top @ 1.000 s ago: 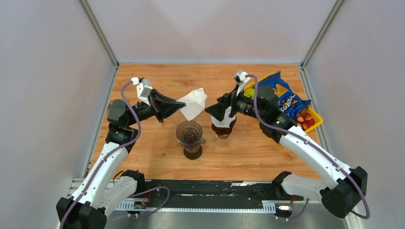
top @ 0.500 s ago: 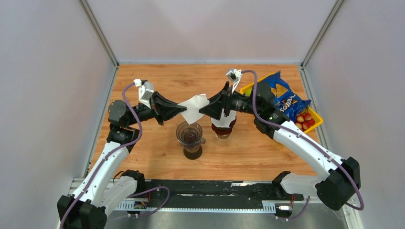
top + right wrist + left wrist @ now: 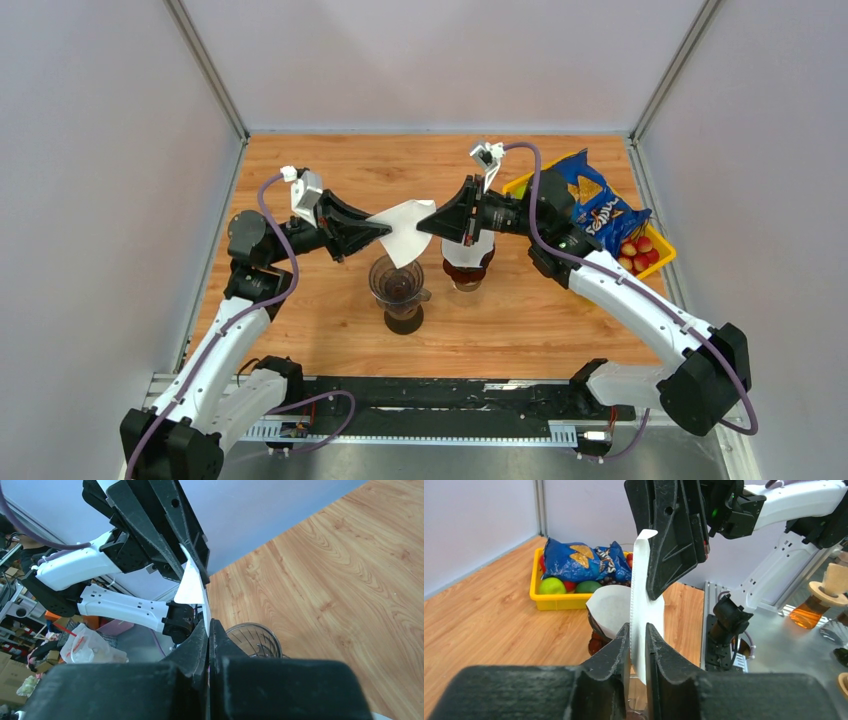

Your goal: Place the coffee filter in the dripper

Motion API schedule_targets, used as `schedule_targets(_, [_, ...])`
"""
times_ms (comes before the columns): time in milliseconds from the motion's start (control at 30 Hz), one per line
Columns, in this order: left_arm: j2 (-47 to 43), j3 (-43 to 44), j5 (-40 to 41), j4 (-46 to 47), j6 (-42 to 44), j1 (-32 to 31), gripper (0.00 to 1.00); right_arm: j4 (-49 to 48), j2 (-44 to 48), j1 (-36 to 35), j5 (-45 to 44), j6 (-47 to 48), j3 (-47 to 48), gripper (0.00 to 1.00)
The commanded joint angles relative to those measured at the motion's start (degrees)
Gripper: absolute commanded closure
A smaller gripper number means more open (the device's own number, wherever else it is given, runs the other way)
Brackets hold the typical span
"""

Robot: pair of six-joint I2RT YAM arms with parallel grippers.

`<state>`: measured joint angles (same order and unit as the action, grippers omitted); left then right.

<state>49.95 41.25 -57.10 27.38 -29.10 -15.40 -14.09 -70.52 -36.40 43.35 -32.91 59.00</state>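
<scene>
White coffee filter [image 3: 402, 228] hangs between both pincers: looks like handover.
Right gripper [image 3: 422, 222] clamped tight on it; left gripper [image 3: 386, 223] jaws a crack apart around it, grip unclear. Dripper [image 3: 397, 280] just below both. Next: right releases, left takes it.

The wooden table [image 3: 300, 320] carries a glass dripper [image 3: 398, 285], a brown carafe [image 3: 467, 268] beside it and a yellow bin [image 3: 555, 601].

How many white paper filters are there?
2. The held filter hangs pinched between the left gripper and right gripper, above the empty dripper. The second filter sits in the other dripper beside it. I see no others.
</scene>
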Motion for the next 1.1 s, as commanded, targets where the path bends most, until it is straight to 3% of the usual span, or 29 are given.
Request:
schedule_targets(0, [0.16, -0.07, -0.44, 2.58, -1.04, -0.27, 0.62, -2.91, 0.11, 0.1, 2.12, 0.27, 2.23, 1.0])
schedule_targets(33, [0.37, 0.05, -0.5, 2.89, -1.31, -0.25, 0.39, -2.8, -0.1, 0.1, 2.62, 0.34, 2.36, 1.0])
schedule_targets(67, [0.48, 0.14, -0.54, 3.42, -1.99, -0.25, 0.27, -2.67, -0.35, 0.1, 3.35, 0.37, 2.49, 1.0])
schedule_targets(100, [0.84, 0.43, -0.5, 3.58, -2.26, -0.25, 0.09, -2.64, -0.54, 0.13, 3.93, 0.38, 2.59, 1.0])
schedule_targets(167, [1.74, 1.02, -0.52, 4.16, -2.99, -0.25, 0.01, -2.45, -0.87, 0.06, 4.65, 0.44, 2.77, 1.0])
schedule_targets(433, [9.04, 3.34, -3.49, 12.34, -10.29, -0.74, 0.01, -1.25, -2.43, -0.24, 5.19, 1.68, 3.55, 1.0])
schedule_targets(500, [10.7, 3.34, -4.95, 16.06, -13.09, -1.14, 0.06, -0.68, -3.03, -0.31, 4.84, 2.06, 3.86, 1.0])
schedule_targets(567, [12.1, 3.29, -5.81, 19.21, -15.36, -1.53, 0.18, 0.14, -3.56, -0.32, 4.2, 2.66, 4.21, 1.0])
schedule_targets(633, [12.93, 3.58, -6.06, 19.82, -16.24, -1.75, 0.36, 1.17, -3.73, -0.29, 2.66, 3.58, 4.37, 1.0])
schedule_targets(667, [13.17, 3.62, -6.03, 19.87, -16.37, -1.79, 0.5, 1.72, -3.76, -0.33, 2.16, 3.94, 4.44, 1.0])
schedule_targets(867, [14.03, 3.7, -5.21, 19.95, -17.03, -2.24, 0.97, 3.45, -3.71, -0.33, 0.63, 5.55, 4.46, 0.99])
schedule_targets(967, [13.4, 3.23, -3.78, 19.21, -15.83, -2.29, 0.99, 5.05, -2.6, -0.24, -1.81, 7.21, 4.43, 0.85])
schedule_targets(1067, [11.84, 2.63, -3.07, 17.01, -13.67, -2.32, 1.0, 7.21, -0.06, -0.03, -7.28, 9.57, 3.51, 0.6])
